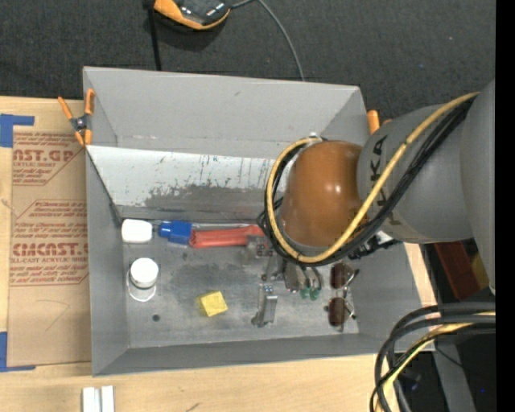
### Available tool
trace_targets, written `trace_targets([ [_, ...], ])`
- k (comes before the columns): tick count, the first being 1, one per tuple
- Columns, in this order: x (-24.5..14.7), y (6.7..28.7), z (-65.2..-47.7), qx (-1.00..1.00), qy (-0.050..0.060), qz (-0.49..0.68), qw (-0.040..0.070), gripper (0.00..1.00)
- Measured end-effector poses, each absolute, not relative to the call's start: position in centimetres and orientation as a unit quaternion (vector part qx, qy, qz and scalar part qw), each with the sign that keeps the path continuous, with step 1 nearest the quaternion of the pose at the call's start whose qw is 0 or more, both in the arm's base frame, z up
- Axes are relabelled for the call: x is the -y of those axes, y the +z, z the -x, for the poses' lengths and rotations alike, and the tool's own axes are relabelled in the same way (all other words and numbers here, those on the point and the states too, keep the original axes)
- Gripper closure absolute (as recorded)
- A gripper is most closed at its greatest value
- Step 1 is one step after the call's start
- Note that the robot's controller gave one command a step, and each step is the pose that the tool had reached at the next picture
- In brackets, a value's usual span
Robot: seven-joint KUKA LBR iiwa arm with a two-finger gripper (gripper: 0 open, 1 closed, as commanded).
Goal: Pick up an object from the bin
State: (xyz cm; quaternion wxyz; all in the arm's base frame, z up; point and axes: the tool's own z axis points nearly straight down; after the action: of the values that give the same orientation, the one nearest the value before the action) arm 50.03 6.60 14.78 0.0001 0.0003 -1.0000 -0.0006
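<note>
Claw (266, 309) is seen low by the bin's (201, 354) front wall; whether spread or closed cannot be told. Yellow block (213, 304) lies just beside it, judged light and stiff, best pinched across flat sides.

grey arm (451, 181) from the right, orange-capped wrist (320, 193), claw (270, 301) low

An orange-black device (191, 10) rests on a dark surface (418, 40).

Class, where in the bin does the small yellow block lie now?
In the camera view, the yellow block lies on the bin floor near its lower wall, between the white jar to its left and the gripper to its right, touching neither.
</note>
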Motion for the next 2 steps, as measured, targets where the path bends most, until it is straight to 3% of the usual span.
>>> trace_targets([
  [1,-8.0,11.0,-49.7,1.0,0.0,-0.028,-0.001,0.0],
  [2,-10.2,8.0,-50.5,1.0,-0.001,0.003,0.002,0.0],
])
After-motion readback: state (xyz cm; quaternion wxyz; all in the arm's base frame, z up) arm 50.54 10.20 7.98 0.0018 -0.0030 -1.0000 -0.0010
